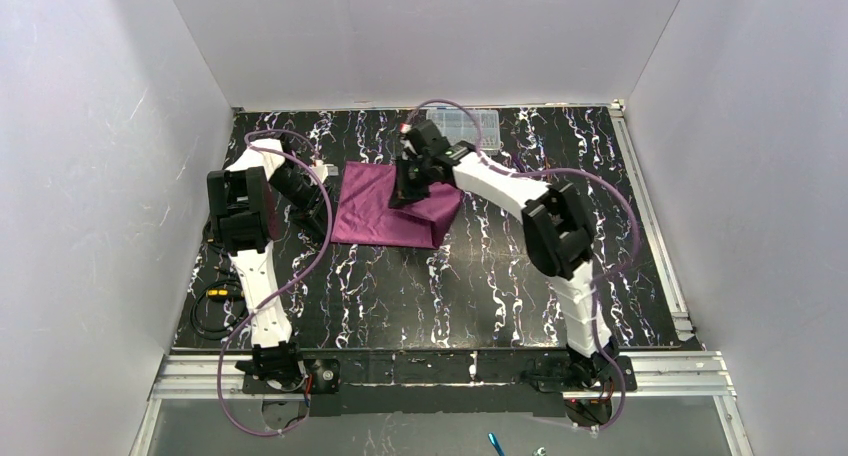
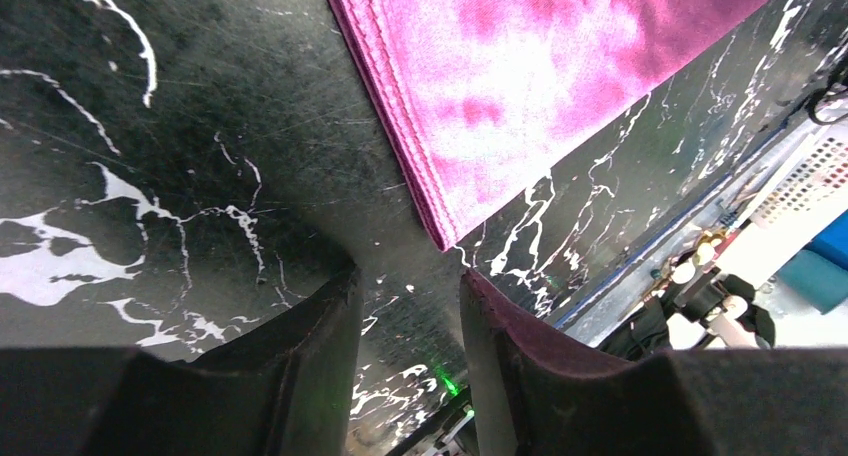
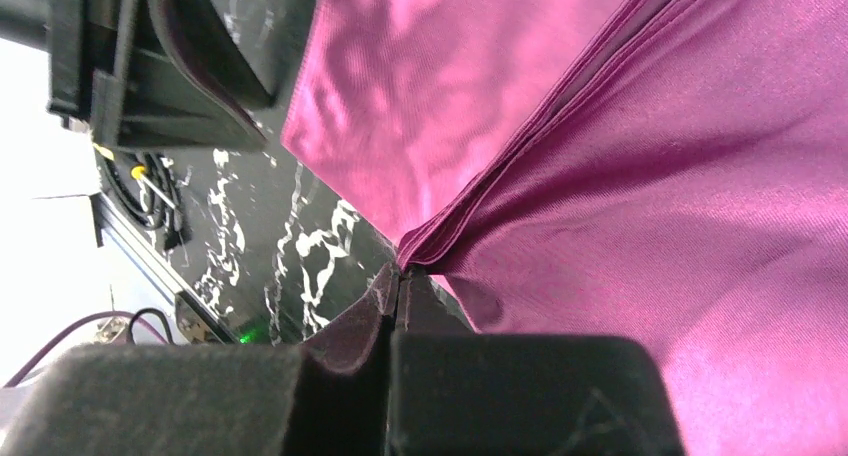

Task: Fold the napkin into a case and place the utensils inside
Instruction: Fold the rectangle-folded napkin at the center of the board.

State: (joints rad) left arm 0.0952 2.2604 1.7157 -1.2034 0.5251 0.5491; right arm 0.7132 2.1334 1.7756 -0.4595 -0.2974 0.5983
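Right gripper pinches shut on the napkin at its stitched hem. The sheeny plum cloth lies doubled over mid-worktop. Left gripper hangs empty, jaws apart, beside the napkin's left corner over the black marbled worktop. The right arm partly hides a clear box at the far edge.

The plum-purple, sheeny napkin lies folded in layers, its right side lifted into a tented ridge
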